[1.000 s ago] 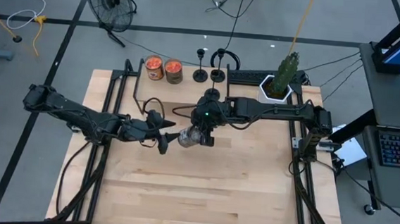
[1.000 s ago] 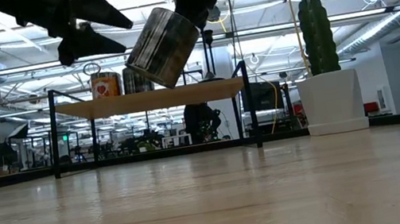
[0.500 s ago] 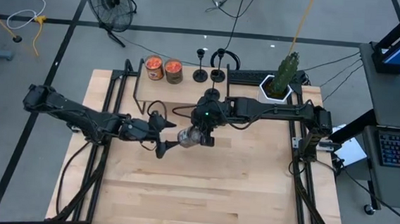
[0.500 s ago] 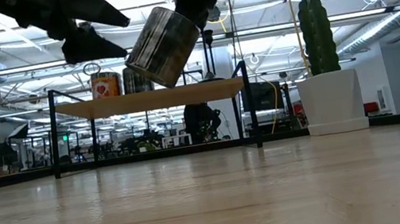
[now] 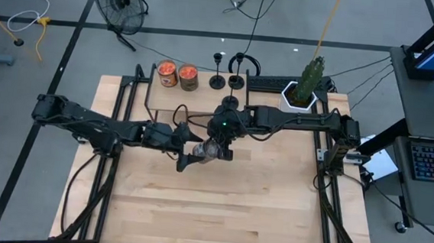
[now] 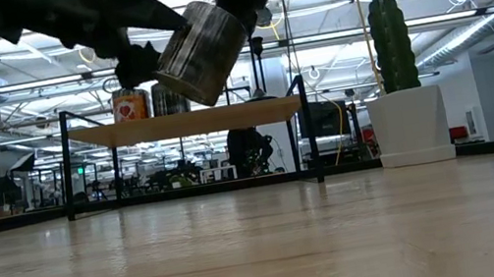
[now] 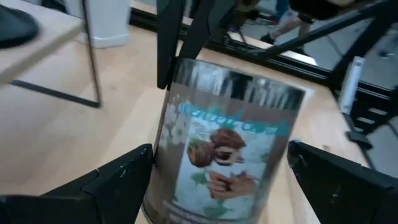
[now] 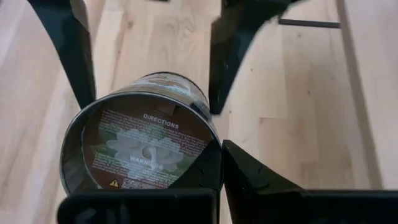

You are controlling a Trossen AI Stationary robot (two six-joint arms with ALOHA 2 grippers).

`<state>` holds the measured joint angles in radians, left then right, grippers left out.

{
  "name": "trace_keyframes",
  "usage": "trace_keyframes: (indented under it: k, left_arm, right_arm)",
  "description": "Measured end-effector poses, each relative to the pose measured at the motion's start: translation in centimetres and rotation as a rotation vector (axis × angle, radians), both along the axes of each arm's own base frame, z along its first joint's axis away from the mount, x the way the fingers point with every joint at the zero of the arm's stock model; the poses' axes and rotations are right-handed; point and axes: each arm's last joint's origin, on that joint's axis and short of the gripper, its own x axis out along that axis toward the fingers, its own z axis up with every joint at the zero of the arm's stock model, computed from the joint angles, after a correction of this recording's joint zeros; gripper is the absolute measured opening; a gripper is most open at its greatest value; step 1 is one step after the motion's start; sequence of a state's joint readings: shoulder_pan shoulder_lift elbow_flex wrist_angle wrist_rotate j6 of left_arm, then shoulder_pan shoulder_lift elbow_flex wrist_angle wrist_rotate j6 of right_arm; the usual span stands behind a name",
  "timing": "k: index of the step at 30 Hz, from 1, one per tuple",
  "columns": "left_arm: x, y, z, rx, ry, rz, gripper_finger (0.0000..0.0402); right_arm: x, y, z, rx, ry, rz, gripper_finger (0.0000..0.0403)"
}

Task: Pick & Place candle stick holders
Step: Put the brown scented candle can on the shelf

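Observation:
A clear glass jar (image 5: 203, 148) with a printed label hangs tilted above the table's middle, and my right gripper (image 5: 217, 143) is shut on it. My left gripper (image 5: 188, 155) is open. Its fingers (image 7: 118, 186) stand on either side of the jar's base end; I cannot tell whether they touch it. Two black candle stick holders (image 5: 217, 80) (image 5: 236, 81) stand on their round bases on the raised shelf (image 6: 185, 122) at the far edge. A third holder (image 5: 230, 101) stands beside the right arm. My right gripper pinches the jar's glass wall at the rim of its open mouth (image 8: 213, 155); one finger seems to lie inside the mouth and one outside. The fingers slant down from the table's right side. The jar is lifted clear and tilted, its base end toward my left gripper.
Two jars with orange contents (image 5: 167, 73) (image 5: 189, 77) stand on the shelf's left part. A potted cactus (image 5: 305, 85) in a white pot is at the far right. Bare wooden table top (image 5: 219, 206) stretches across the near half.
My left gripper has moved toward the table's right edge and a little down, up to the hanging jar, turning as it went. Its fingers now flank the jar's base end. The jar has stayed tilted in the same place.

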<state>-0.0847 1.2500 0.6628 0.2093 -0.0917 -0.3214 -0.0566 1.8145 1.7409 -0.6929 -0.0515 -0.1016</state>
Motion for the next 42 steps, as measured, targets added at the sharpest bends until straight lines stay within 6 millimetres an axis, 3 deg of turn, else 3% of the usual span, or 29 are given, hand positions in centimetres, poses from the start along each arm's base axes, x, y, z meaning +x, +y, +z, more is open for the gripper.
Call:
trace_keyframes:
  k: [15,28,42]
  left_arm:
    - [4.6,1.3,-0.7,-0.056,0.070,-0.154,0.0389]
    - [4.8,0.9,-0.7,-0.046,0.076,-0.162,0.0395]
    - [5.1,0.4,0.0,-0.122,0.007,-0.115,0.0395]
  right_arm:
    - [-0.1,0.1,-0.2,0.042,0.013,0.014,0.0000]
    - [0.0,0.7,-1.2,0.067,0.017,-0.016,0.0000]
    - [0.5,1.2,-0.8,0.093,-0.049,0.002,0.0000]
